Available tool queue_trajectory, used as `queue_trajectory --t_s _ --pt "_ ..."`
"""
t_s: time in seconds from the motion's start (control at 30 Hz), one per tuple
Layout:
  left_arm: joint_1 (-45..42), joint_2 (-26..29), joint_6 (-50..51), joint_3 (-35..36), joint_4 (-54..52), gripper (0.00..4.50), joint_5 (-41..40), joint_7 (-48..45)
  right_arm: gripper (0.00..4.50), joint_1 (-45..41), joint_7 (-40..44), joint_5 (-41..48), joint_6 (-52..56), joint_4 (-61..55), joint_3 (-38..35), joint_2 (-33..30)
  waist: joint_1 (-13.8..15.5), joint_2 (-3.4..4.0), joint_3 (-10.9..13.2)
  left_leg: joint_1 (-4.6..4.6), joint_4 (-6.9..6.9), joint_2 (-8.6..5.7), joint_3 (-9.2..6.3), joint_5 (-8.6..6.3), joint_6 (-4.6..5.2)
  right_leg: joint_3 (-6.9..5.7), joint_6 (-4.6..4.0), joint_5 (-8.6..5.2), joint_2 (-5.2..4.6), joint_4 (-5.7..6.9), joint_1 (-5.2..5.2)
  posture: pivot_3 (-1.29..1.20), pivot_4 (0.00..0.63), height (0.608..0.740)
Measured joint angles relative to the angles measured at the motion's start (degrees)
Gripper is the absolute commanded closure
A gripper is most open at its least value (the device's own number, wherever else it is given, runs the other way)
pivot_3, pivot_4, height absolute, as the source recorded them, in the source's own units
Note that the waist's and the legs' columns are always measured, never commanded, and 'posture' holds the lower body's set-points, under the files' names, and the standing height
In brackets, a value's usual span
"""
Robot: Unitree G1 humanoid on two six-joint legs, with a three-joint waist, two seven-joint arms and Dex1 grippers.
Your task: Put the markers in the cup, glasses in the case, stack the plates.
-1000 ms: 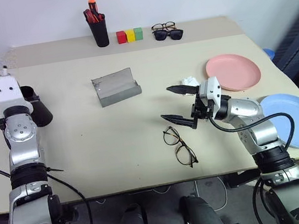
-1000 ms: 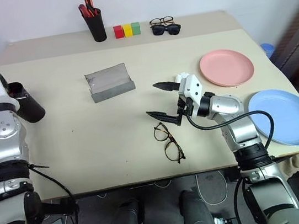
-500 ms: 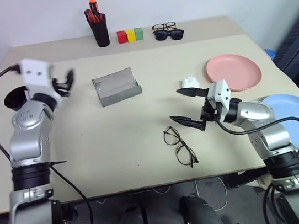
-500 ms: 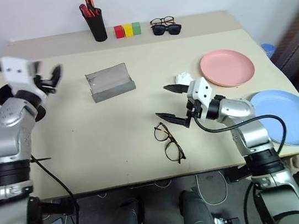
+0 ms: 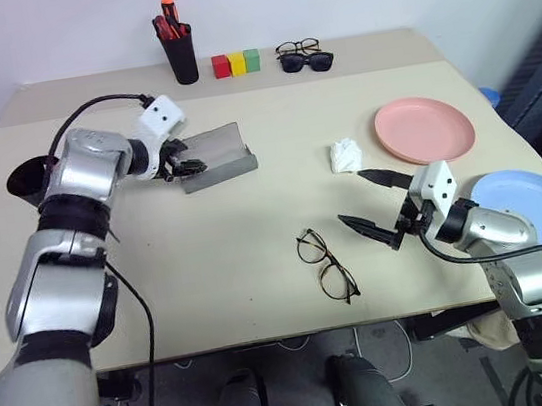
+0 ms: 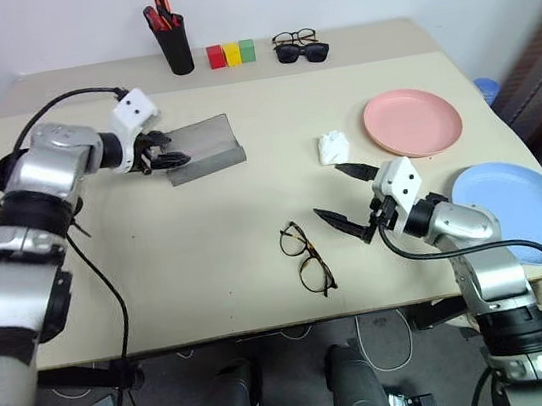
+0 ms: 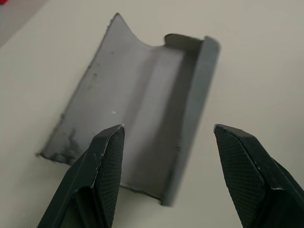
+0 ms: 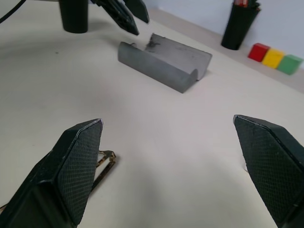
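Both claws are released: the left gripper (image 5: 183, 165) hangs at the near end of the grey metallic open spectacle case (image 5: 212, 157) in the upper left of the frame, the right gripper (image 5: 373, 207) beside the thin wire-framed glasses (image 5: 324, 265) at lower centre. If the left fingers push the light case, it may slide or shut. A second ago the left gripper was at the far left edge, by the black cup (image 5: 25, 180).
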Motion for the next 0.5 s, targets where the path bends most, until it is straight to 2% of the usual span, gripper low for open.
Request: queue_trajectory --t_s 0.1,0.2,0.5 --pt "-1.4 -4.4 -4.0 -1.1 7.0 2.79 3.6 -0.5 0.00 1.5 -1.4 0.0 0.4 -2.4 -0.2 0.0 -0.1 -0.02 0.0 -0.01 0.02 0.00 0.00 0.00 0.01 0.00 0.00 0.00 -0.01 0.00 0.00 0.00 0.150 0.740" --pt "-1.7 -7.0 -5.4 -1.4 10.6 4.37 5.5 -1.5 0.00 2.8 -2.5 0.0 1.1 -4.2 -0.7 -0.3 -0.4 -0.05 0.0 0.00 0.01 0.00 0.00 0.00 0.01 0.00 -0.01 0.01 0.00 0.02 -0.04 0.00 0.150 0.740" --pt "-2.9 -6.7 -5.4 0.1 12.9 4.45 7.8 -5.0 0.00 2.8 -4.8 0.0 3.5 -6.3 -2.0 -0.7 -0.2 -0.06 0.0 -0.03 0.02 0.00 -0.01 -0.01 0.01 0.00 0.00 0.01 0.00 0.06 -0.06 0.00 0.150 0.740"
